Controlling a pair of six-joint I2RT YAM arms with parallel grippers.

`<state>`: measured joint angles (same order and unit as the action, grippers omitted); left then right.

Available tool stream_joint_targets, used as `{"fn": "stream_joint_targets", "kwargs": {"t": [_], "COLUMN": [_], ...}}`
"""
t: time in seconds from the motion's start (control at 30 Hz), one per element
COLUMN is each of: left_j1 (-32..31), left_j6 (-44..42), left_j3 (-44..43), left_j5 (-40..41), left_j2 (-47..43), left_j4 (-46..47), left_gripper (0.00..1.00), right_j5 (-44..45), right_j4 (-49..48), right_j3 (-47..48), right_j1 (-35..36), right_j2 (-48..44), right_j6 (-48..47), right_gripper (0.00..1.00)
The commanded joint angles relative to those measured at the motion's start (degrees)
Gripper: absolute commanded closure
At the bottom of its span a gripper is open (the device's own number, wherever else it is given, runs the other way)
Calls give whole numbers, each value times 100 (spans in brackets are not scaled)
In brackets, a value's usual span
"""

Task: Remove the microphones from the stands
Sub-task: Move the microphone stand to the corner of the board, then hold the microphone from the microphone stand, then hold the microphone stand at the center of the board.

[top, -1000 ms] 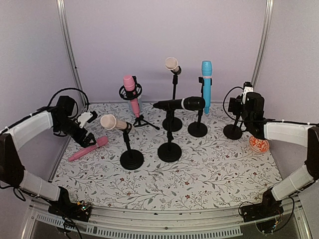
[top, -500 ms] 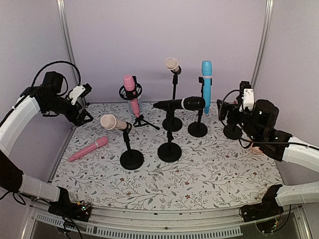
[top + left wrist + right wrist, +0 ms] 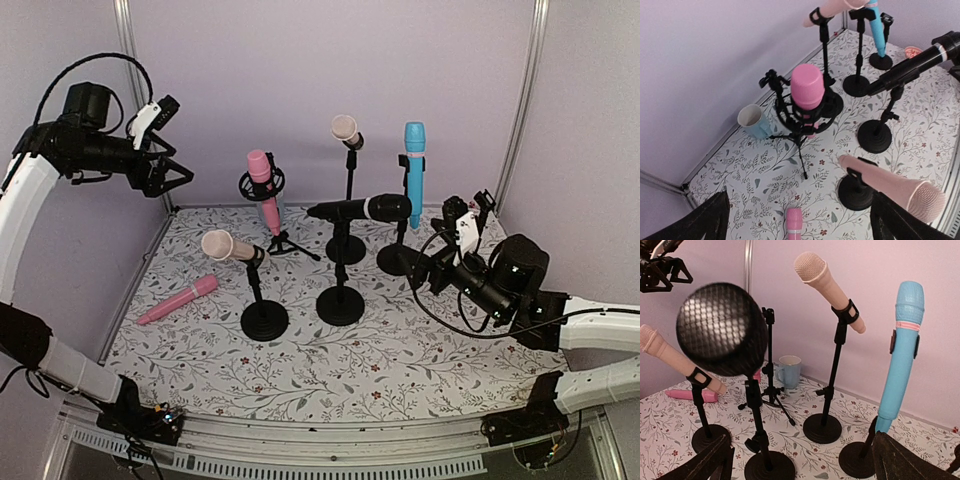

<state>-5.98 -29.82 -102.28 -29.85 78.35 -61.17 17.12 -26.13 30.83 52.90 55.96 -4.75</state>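
Observation:
Several microphones sit on black stands on the flowered table. A black microphone [image 3: 365, 209] lies level in its clip on the middle stand [image 3: 340, 303]; its mesh head [image 3: 722, 330] looms large at the upper left of the right wrist view. Round it stand a beige one [image 3: 230, 246], a pink one [image 3: 262, 180] in a tripod mount, a tall beige one [image 3: 346, 130] and an upright blue one [image 3: 414, 170]. A loose pink microphone [image 3: 178, 298] lies flat at the left. My left gripper [image 3: 165, 150] hangs high at the left wall, open and empty [image 3: 805, 225]. My right gripper [image 3: 445, 245] is open, right of the black microphone, holding nothing [image 3: 805, 465].
A light blue mug [image 3: 754, 121] stands against the back wall behind the pink microphone's tripod [image 3: 800, 145]. A small orange patterned bowl [image 3: 912, 51] sits at the far right. Purple walls and metal frame posts [image 3: 140, 110] close in the table on three sides.
My left arm has risen from near the loose pink microphone up to the left wall. My right arm has swung leftward from the right wall toward the stands, jaws fully open.

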Motion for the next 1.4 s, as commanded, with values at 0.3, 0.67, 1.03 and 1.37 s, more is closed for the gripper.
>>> {"fn": "stream_joint_targets", "kwargs": {"t": [0.3, 0.67, 1.03, 1.37], "left_j1": [-2307, -3373, -4060, -4326], "left_j6": [732, 1136, 1392, 1595], "left_j3": [-498, -91, 400, 370], "left_j5": [-119, 335, 1067, 1183], "left_j2": [942, 1472, 1814, 2394], "left_j4": [468, 1278, 2114, 2526], "left_gripper": [6, 33, 60, 37], "right_j5": [-756, -83, 1597, 2228], "right_j4": [-1781, -2072, -2375, -2442], "right_j3": [1135, 1372, 1007, 851], "right_j1": [309, 528, 950, 976], "right_j2": [1423, 1890, 1808, 1839], "right_j6": [-306, 79, -104, 90], "right_gripper": [1, 32, 75, 80]}}
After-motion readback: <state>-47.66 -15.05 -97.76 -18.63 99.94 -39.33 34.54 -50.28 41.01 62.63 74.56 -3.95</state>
